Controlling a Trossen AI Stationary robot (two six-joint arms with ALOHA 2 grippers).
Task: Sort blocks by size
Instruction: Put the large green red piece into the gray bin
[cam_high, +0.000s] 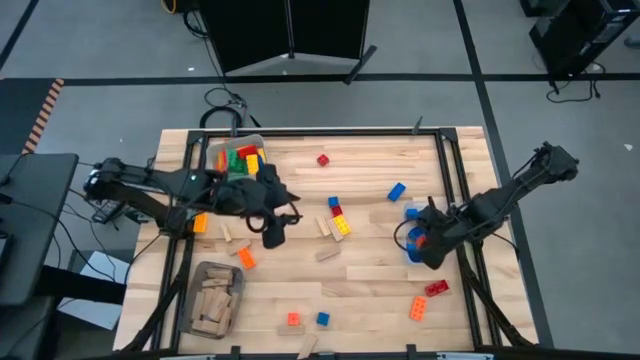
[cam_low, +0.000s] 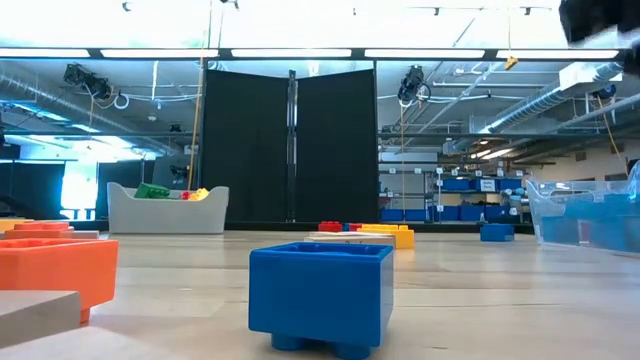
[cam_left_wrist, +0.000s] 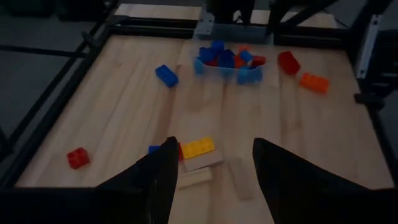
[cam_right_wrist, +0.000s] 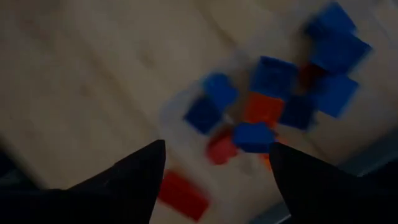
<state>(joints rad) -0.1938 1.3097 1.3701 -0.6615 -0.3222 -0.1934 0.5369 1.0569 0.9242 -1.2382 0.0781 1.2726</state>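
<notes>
Up close on the desk (cam_low: 480, 300) sits a blue block (cam_low: 320, 296). Right gripper (cam_high: 432, 250) hangs with jaws open over a clear bin (cam_high: 412, 240) of blue and red blocks. Left gripper (cam_high: 272, 232) jaws are apart, holding nothing.

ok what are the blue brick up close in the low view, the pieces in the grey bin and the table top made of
Blue brick: looks like moulded plastic, smooth with a slight sheen and sharp edges. Pieces in the grey bin: plain tan, matte, probably unpainted wood. Table top: pale wood, going by its visible plank lines and grain.
</notes>
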